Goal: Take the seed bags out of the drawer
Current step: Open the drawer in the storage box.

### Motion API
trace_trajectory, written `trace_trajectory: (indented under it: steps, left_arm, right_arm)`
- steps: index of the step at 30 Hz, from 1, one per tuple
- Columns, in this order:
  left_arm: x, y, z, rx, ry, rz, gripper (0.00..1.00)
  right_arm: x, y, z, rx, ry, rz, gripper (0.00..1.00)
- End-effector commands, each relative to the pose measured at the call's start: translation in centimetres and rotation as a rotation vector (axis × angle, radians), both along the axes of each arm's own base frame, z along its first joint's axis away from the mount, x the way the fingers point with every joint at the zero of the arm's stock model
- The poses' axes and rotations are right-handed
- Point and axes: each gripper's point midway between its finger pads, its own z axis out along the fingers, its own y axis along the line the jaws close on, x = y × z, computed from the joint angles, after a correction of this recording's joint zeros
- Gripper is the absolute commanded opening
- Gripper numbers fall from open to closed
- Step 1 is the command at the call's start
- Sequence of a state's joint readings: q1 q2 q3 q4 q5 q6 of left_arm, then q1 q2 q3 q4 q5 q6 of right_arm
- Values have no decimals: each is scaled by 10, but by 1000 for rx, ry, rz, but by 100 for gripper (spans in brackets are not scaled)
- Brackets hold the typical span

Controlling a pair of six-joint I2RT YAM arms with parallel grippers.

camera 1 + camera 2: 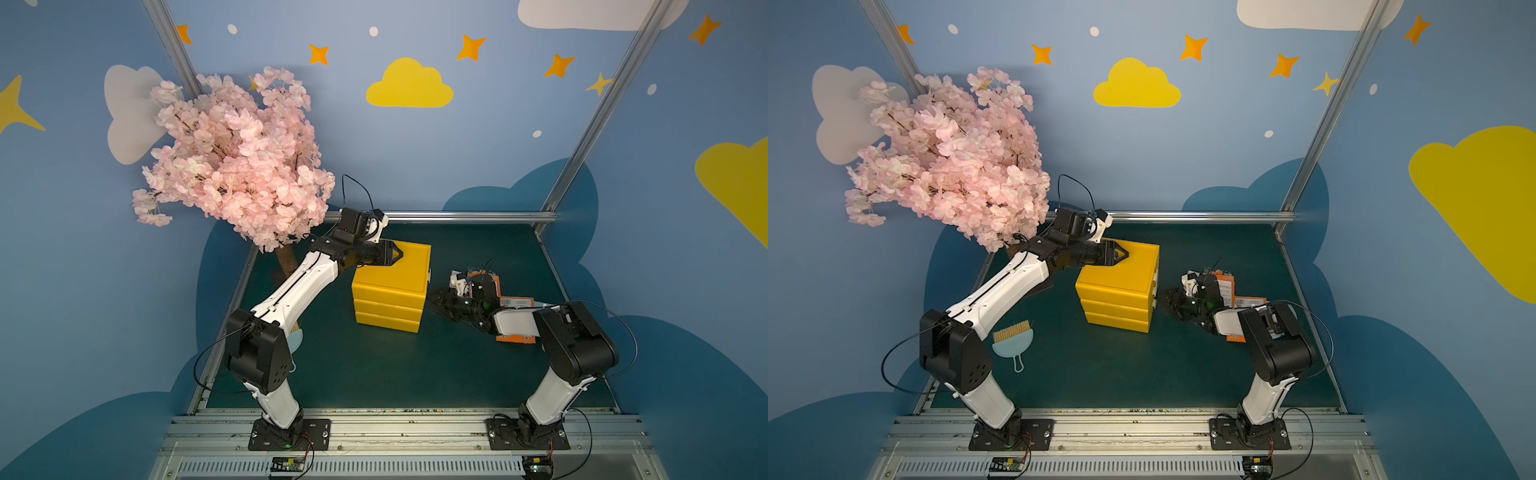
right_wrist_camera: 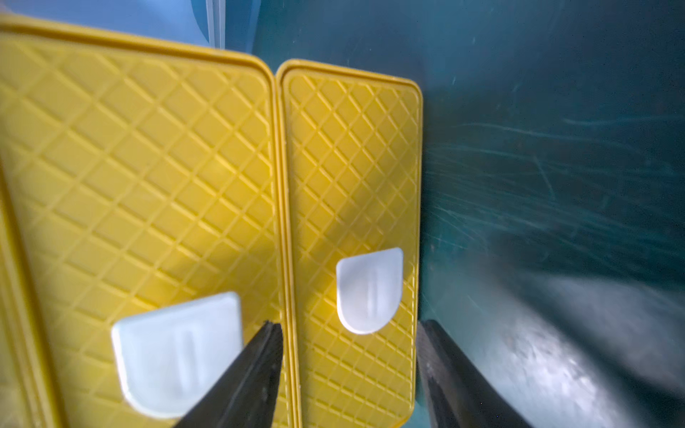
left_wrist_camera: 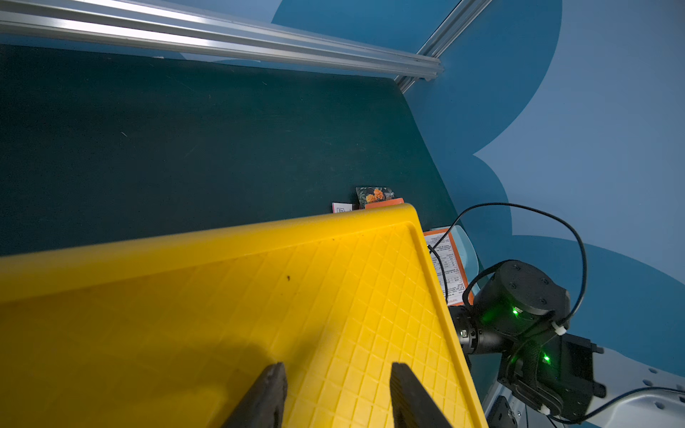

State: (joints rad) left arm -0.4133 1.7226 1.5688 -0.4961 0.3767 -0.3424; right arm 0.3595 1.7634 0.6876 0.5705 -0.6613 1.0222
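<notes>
**Left to right.** Left gripper (image 3: 335, 370): jaws partly apart and empty, over the top of the yellow drawer unit (image 1: 390, 291); whether it touches cannot be told. All drawers appear shut. Right gripper (image 2: 348, 326): jaws apart and empty, facing a white handle (image 2: 370, 291). Seed bags (image 1: 515, 301) lie on the mat (image 1: 374, 374) beside the unit, partly under the right arm (image 1: 515, 320); any inside are hidden.

**Risks:** the grip may slip off the smooth handle. The light unit may slide when pulled, if not pinned. The arm may sweep the loose bags.
</notes>
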Motion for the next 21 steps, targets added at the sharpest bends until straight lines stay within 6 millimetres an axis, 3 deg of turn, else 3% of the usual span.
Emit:
trace_trajectory:
  steps: [1, 21]
  left_arm:
    - [-55, 30, -112, 229, 414, 28, 52]
    - [-57, 31, -112, 230, 413, 30, 51]
  right_arm:
    - [5, 2, 0, 49, -3, -9, 60]
    - [7, 9, -25, 43, 41, -1, 45]
